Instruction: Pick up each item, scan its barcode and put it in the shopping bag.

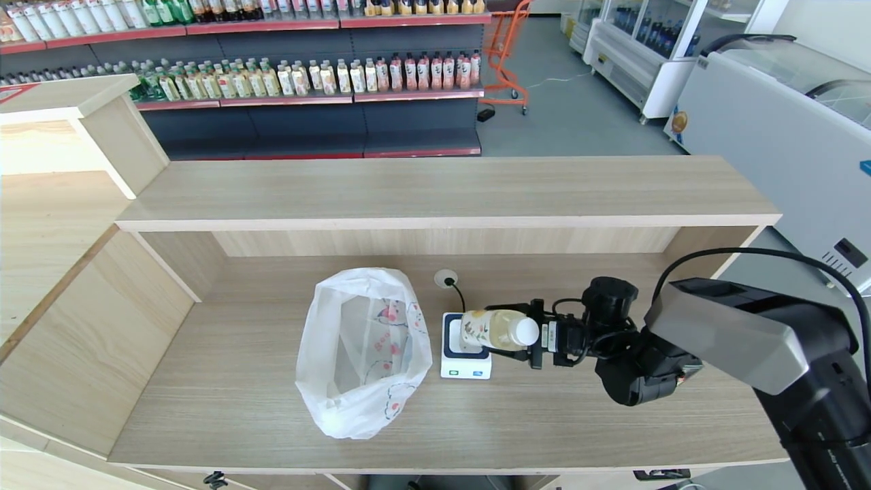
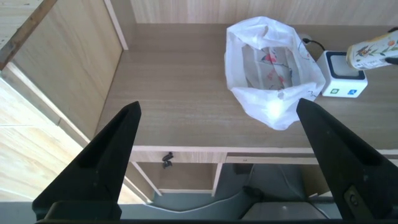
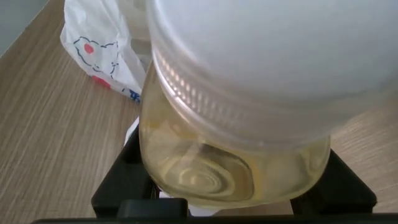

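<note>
The right gripper (image 1: 535, 333) comes in from 3 o'clock and holds a bottle (image 1: 495, 329) on its side at mid-surface. Its black fingers (image 1: 537, 309) are clamped across the body behind the white cap. One finger is on the 12 o'clock side of the body and the other is on the 6 o'clock side. The cap points to 3 o'clock, towards the wrist, and the labelled body runs out past the fingertips towards 9 o'clock. That body sits over the dark top of the white scanner (image 1: 465, 354); whether the two touch cannot be told. From the right wrist, the cap and pale yellow drink (image 3: 236, 124) loom large, with a dark finger either side.

A white printed bag (image 1: 364, 350) stands open just beside the scanner, at its 9 o'clock. A black cable (image 1: 460, 294) runs from the scanner to a grommet at 12 o'clock.

The left gripper (image 2: 217, 162) hangs off the near edge of the wooden surface (image 1: 224, 395). Its fingers (image 2: 102, 168) are spread wide and hold nothing.
</note>
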Controlling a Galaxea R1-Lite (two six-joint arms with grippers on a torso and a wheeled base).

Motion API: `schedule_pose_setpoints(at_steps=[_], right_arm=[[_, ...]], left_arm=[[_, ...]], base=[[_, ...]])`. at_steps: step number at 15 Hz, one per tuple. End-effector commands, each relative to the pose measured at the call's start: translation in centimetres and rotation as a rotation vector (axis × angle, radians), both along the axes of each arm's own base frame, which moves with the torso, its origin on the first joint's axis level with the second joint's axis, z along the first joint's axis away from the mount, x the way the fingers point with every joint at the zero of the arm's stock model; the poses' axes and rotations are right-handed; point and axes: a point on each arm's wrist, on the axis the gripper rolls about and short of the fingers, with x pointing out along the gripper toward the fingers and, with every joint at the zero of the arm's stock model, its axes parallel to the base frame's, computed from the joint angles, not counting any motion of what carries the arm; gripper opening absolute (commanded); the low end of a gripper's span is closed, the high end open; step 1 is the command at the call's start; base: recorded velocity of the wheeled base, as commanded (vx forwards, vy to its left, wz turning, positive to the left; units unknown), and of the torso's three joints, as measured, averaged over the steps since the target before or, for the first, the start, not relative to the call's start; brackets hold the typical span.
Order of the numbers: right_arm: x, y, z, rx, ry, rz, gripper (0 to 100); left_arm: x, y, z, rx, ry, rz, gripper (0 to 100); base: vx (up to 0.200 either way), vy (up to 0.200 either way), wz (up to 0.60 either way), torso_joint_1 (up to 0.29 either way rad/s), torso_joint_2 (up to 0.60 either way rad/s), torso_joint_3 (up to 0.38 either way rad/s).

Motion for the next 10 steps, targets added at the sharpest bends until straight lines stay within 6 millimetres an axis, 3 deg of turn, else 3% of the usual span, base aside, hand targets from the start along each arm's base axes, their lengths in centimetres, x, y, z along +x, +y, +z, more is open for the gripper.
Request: schedule_pose_setpoints(at_steps=[1,7,9,10], right_arm=[[0.7,0.5,-1.1,0.001,-0.001,0.009,0],[0.8,0.9,-2.0,0.000,0.008,0.043,0],[1.0,1.0,-1.1,0.010,0.001,0.043,0],[0.8,0.6,2.2,0.036,0.004,0.036,0]], left_arm=[[0.0,0.0,0.0,0.000,0.000,0.000,100],[0.0,0.0,0.0,0.000,0.000,-0.002,100],[0.0,0.0,0.0,0.000,0.000,0.000,100],[0.0,0.0,0.0,0.000,0.000,0.000,100]], base=[[0.000,0.000,0.00,0.000,0.00,0.000],[0.000,0.000,0.00,0.000,0.00,0.000],[0.000,0.000,0.00,0.000,0.00,0.000],[0.000,0.000,0.00,0.000,0.00,0.000]])
